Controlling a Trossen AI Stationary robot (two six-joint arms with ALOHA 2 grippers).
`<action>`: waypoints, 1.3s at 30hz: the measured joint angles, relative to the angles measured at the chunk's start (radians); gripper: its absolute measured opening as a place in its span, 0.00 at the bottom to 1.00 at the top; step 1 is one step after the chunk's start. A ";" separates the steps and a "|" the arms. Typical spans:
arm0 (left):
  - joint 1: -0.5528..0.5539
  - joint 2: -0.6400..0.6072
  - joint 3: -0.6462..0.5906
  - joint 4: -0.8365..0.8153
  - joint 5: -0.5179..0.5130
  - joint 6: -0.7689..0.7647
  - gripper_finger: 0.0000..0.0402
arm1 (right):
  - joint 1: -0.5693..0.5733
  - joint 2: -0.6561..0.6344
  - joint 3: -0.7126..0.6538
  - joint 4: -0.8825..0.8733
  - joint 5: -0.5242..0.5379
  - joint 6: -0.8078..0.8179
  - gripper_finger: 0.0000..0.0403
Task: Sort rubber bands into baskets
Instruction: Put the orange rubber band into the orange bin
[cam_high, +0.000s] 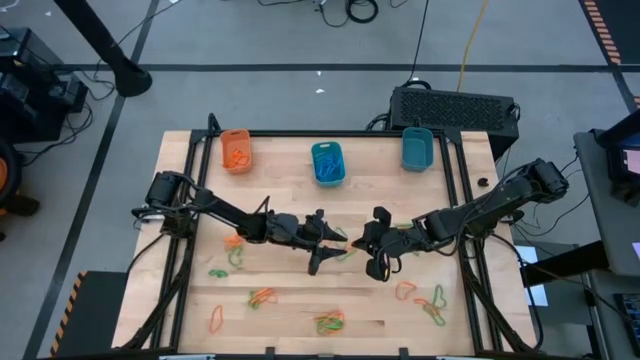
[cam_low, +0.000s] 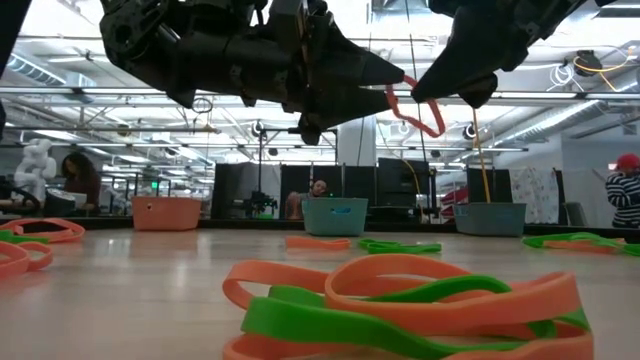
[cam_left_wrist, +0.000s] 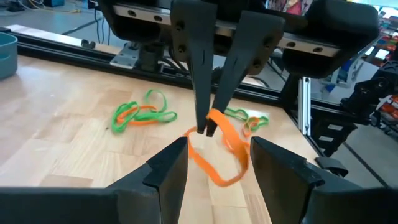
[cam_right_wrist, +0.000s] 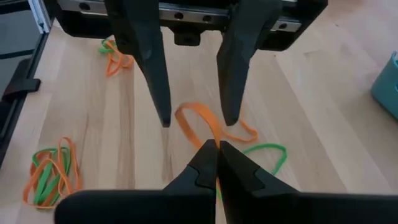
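Just left of the table's (cam_high: 180, 300) centre, the left gripper (cam_high: 328, 240) hovers with fingers spread, empty. At centre, right gripper (cam_high: 368, 243) pinches an orange rubber band (cam_low: 420, 108) aloft, facing it.

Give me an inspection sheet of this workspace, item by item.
Surface: wooden table, black rails along its sides.
Job's things: orange basket and two teal baskets along the far edge; loose rubber bands scattered over the near half.
Clutter: nothing seen on the table.
Grippers: right pincer shut on an orange rubber band, held above mid-table; left pincer open, its fingers either side of that band.
Cables: black cables and a yellow one on the floor beyond.
Surroundings: black box behind the table; people in the room beyond.
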 joint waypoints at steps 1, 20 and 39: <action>0.000 0.000 0.000 -0.004 0.000 0.000 0.45 | -0.001 0.000 0.000 -0.001 0.001 0.000 0.00; 0.004 0.000 0.000 -0.006 -0.032 0.088 0.02 | -0.013 0.000 0.000 -0.003 -0.008 0.002 0.03; 0.069 -0.326 0.000 -0.546 -0.294 0.161 0.01 | -0.012 -0.045 0.000 -0.131 0.022 -0.085 0.37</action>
